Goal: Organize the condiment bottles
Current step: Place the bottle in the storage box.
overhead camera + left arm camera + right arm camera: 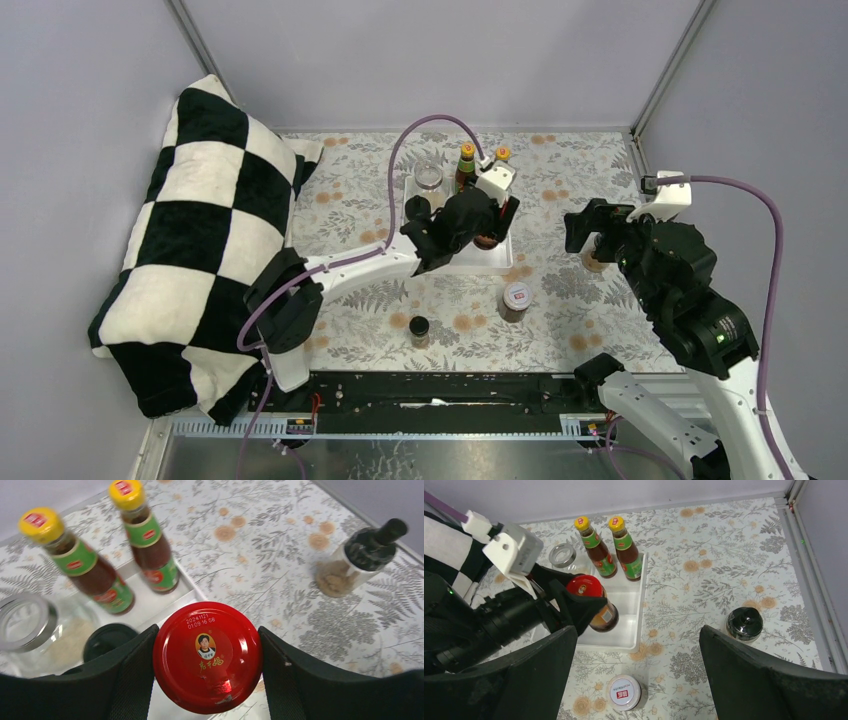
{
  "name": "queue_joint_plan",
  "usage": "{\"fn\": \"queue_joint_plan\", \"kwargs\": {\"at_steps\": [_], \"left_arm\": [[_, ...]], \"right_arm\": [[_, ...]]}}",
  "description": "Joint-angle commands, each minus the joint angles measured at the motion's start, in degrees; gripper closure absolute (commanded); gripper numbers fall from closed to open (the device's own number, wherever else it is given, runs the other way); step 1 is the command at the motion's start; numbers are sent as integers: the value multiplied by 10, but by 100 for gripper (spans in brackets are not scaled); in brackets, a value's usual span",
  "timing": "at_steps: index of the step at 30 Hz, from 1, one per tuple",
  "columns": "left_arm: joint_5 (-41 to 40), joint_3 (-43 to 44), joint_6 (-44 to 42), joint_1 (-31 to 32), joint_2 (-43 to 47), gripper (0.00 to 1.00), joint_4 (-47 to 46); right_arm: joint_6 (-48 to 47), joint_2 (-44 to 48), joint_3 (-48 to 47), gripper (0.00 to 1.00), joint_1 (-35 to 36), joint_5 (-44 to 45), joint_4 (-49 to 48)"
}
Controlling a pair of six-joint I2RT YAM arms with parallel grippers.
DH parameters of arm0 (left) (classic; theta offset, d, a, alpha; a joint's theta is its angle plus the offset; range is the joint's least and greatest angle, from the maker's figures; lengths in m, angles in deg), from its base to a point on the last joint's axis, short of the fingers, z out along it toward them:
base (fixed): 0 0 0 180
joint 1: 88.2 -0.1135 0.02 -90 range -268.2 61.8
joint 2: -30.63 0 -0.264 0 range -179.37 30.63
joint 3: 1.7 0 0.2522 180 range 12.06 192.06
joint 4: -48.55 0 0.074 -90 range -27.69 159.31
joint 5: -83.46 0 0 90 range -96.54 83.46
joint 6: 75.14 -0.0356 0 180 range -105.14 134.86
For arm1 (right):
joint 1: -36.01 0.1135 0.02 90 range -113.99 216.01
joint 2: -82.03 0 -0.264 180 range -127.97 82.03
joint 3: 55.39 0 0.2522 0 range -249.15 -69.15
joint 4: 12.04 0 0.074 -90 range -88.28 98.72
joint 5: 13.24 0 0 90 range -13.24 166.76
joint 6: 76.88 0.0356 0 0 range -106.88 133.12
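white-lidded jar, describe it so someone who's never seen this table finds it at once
Find the white tray in the middle of the flowered table. Just off its near right corner, on the cloth, stands a short jar. It alone has a white lid with a red label.

two sauce bottles (597,552): tall, red contents, yellow caps, green labels, upright side by side at far end of white tray (630,626) | red-lidded jar (589,602): upright, held above tray in left gripper (dark contents) | clear-lidded jar (562,555): tray's far-left corner | white-lidded jar (624,692): on table, near tray | black-lidded jar (744,624): table, well apart | small black-capped jar (419,328): table, alone
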Motion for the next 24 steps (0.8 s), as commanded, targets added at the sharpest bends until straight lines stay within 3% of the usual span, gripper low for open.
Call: {"fn": "queue_joint_plan", "kwargs": {"at_steps": [1,11,24], "left_arm": [[-26,-35,8,-16,67,34,-89],[-47,-162,30,-54,151,34,-117],[-58,-248,55,-91,190,34,-134]], "right_arm": [[9,-5,12,0,-1,-14,-30],[26,-17,41,0,-1,-39,-51],[32,-22,63,0,-1,-50,-64]]}}
